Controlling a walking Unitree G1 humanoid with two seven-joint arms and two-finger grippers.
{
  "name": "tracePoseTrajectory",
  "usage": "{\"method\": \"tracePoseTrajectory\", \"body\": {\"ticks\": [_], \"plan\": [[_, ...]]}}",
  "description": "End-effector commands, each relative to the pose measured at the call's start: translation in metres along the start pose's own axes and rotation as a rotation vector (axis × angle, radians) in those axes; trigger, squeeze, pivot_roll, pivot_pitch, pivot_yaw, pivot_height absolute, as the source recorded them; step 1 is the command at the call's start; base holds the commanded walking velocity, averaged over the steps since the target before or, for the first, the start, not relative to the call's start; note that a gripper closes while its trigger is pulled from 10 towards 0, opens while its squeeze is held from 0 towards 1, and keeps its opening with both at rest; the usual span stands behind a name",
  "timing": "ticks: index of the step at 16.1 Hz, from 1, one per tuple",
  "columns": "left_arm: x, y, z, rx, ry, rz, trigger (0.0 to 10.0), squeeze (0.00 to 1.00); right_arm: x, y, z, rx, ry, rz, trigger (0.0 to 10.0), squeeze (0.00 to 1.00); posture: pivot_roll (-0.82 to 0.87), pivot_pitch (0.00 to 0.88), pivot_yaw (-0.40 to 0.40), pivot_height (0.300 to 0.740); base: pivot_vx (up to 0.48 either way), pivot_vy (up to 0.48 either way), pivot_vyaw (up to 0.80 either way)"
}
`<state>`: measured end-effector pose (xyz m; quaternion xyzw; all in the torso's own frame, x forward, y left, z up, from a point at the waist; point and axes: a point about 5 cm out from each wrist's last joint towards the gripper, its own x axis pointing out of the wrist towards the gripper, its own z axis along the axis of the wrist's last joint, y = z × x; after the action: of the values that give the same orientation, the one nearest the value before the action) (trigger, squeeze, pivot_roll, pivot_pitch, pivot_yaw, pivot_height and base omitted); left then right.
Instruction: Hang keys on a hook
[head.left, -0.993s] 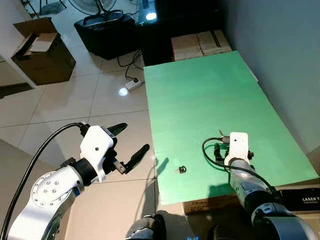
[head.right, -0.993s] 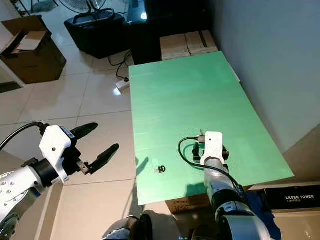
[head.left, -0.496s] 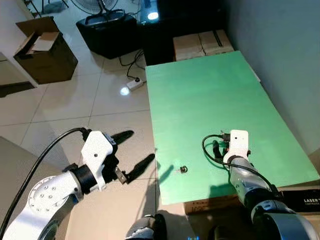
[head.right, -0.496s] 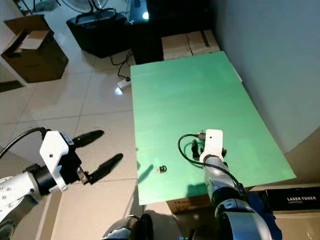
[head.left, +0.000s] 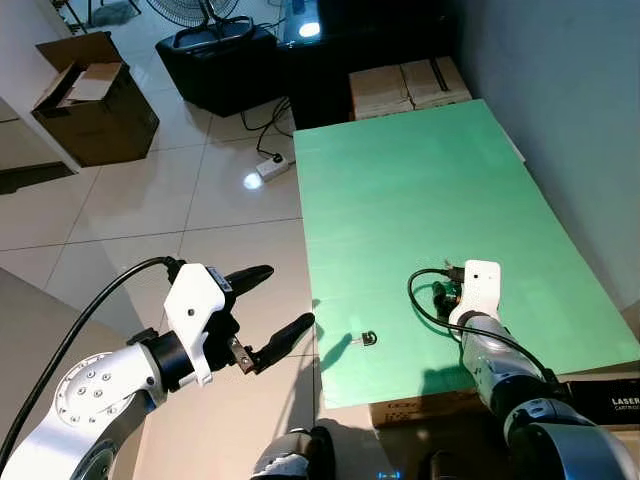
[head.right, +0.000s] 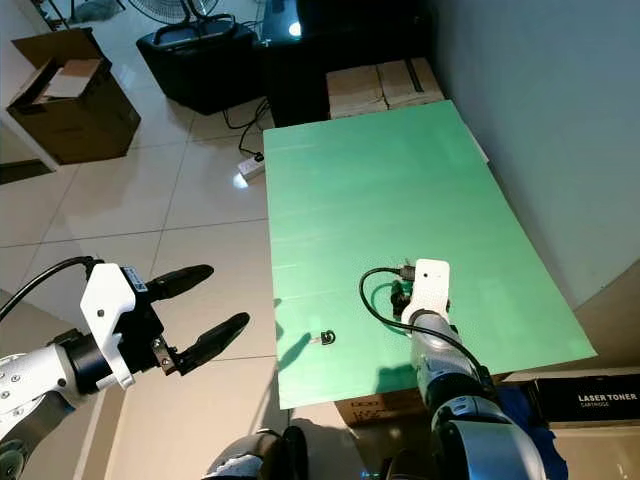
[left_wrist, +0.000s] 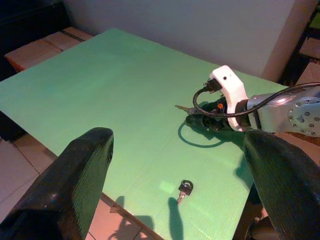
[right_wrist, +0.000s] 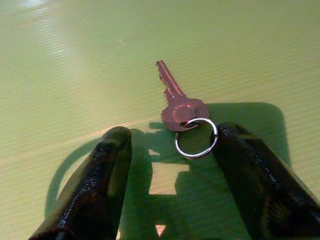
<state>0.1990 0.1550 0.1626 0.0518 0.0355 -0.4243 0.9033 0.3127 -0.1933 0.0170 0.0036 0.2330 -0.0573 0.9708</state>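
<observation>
On the green table (head.left: 420, 190), near its front edge: one key on a ring (right_wrist: 182, 112), lying flat between the spread fingers of the right end effector (right_wrist: 175, 165), ungrasped. Second small key (head.left: 367, 339) lies well apart. Left end effector (head.left: 268, 305) released, over floor tiles (head.left: 150, 210).

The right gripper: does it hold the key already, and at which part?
No. The right gripper is open on the green table; the key and its ring lie loose between its fingers, not clamped.
</observation>
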Motion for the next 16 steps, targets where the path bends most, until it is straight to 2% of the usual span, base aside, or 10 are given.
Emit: {"method": "tracePoseTrajectory", "body": {"ticks": [1,4,5,16], "plan": [[-0.0032,-0.0006,0.0026,0.011,0.006,-0.007,10.0,0.0,-0.0001,0.0044,-0.0042,0.035,0.027,0.006,2.1,0.0,0.17,0.166,0.199,0.74,0.0,0.0,0.0],[-0.0032,0.0001,0.0026,0.01,0.008,-0.008,10.0,0.0,0.0002,0.004,-0.0028,0.042,0.022,-0.001,1.0,0.0,0.17,0.165,0.2,0.74,0.0,0.0,0.0],[-0.0032,0.0004,0.0026,0.009,0.008,-0.008,10.0,0.0,0.0003,0.0041,-0.0024,0.045,0.019,-0.005,0.0,0.0,0.17,0.164,0.2,0.74,0.0,0.0,0.0],[-0.0016,0.0016,0.0039,0.012,0.006,-0.009,10.0,0.0,0.0008,0.0016,0.0003,0.071,0.006,-0.031,0.0,0.0,0.17,0.159,0.204,0.74,0.0,0.0,0.0]]}}
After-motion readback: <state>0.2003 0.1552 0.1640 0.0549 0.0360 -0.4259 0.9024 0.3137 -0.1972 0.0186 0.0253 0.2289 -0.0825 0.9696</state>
